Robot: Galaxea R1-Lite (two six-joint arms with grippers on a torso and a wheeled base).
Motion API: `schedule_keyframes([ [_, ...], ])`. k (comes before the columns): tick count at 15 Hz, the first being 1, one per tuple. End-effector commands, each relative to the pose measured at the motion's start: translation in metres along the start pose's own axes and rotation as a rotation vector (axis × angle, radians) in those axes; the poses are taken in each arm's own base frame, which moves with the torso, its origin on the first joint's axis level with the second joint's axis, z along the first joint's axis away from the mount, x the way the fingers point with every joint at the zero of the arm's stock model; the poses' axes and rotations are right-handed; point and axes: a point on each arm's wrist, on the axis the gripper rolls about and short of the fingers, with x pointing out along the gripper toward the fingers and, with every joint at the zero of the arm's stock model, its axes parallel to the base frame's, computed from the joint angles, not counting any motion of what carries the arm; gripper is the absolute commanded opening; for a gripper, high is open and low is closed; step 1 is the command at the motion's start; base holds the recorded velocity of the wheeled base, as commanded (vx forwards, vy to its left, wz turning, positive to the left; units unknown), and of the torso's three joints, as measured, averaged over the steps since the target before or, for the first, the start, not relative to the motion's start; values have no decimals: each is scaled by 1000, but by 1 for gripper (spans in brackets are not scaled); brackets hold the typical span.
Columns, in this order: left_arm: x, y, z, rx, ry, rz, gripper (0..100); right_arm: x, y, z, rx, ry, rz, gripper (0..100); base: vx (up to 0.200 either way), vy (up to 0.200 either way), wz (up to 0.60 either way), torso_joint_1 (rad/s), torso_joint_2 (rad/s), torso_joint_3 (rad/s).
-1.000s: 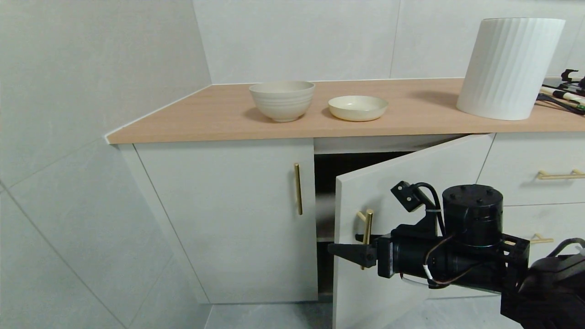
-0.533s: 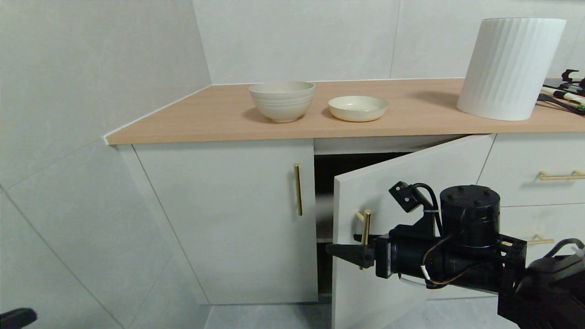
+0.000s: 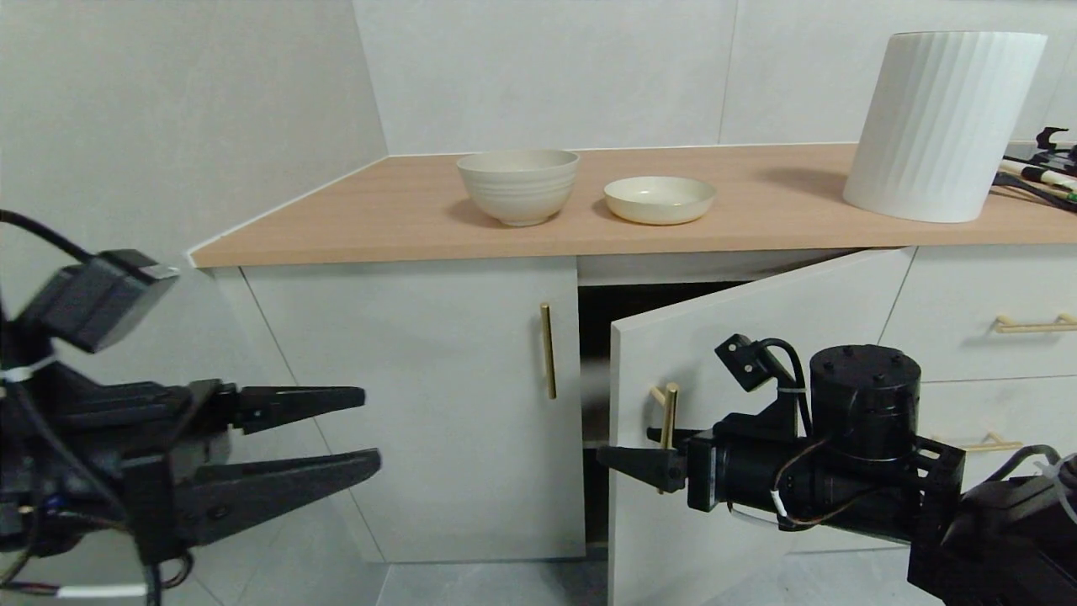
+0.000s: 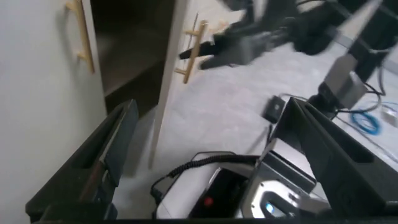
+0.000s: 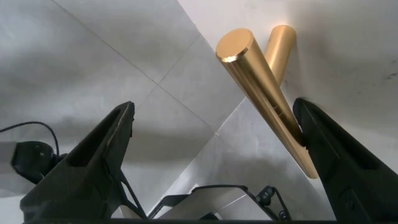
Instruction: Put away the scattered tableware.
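Black left gripper (image 3: 370,427) is the big news: 1 second ago it wasn't in the head view at all, half a second ago just a tip poked in at the bottom corner, and now it's fully up on the left, low in front of the shut left-hand door, with its 2 fingers spread apart and nothing between them. Moving right, the bowl (image 3: 519,185) and the dish (image 3: 659,199) haven't budged, both sitting on the wooden counter (image 3: 379,227) near each other but not touching, so none of the tableware is put away yet. Below them the right-hand door (image 3: 757,337) is open a touch less than it was, and you can see dark cupboard (image 3: 648,303) behind it. The right gripper (image 3: 627,448) has drifted slightly left with it. It isn't clamped, its fingers are wide apart in the wrist view, and the brass handle (image 5: 267,99) just rests against 1 of them, so it's hooking the door rather than pinching it. Far right, the ribbed white canister (image 3: 947,126) is where it was. My read: the door is nearly done, and the free left arm coming up looks like it's getting ready to go for the bowl, which is the closer piece to it.
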Motion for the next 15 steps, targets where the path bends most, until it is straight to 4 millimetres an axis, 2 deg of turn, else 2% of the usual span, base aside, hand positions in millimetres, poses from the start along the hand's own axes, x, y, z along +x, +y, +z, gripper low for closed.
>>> schedule_keyframes([
  [1,59,57,-32,-160,156,-23,100,3,5,-5,-1,21,15,100,0,0,0,0,0,0],
  [2,67,65,-41,-184,182,-25,100,3,6,-5,-3,22,17,100,0,0,0,0,0,0],
  [5,91,69,-63,-215,249,-74,100,3,5,-6,-2,23,16,100,0,0,0,0,0,0],
  [9,100,71,-77,-214,265,-87,100,2,6,-5,-4,22,17,100,0,0,0,0,0,0],
  [10,102,69,-79,-212,275,-88,0,2,6,-5,-5,21,17,100,0,0,0,0,0,0],
  [12,104,67,-81,-209,284,-84,0,2,7,-4,-6,18,19,100,0,0,0,0,0,0],
  [15,114,75,-76,-155,227,-62,0,2,6,-5,-7,19,17,100,0,0,0,0,0,0],
])
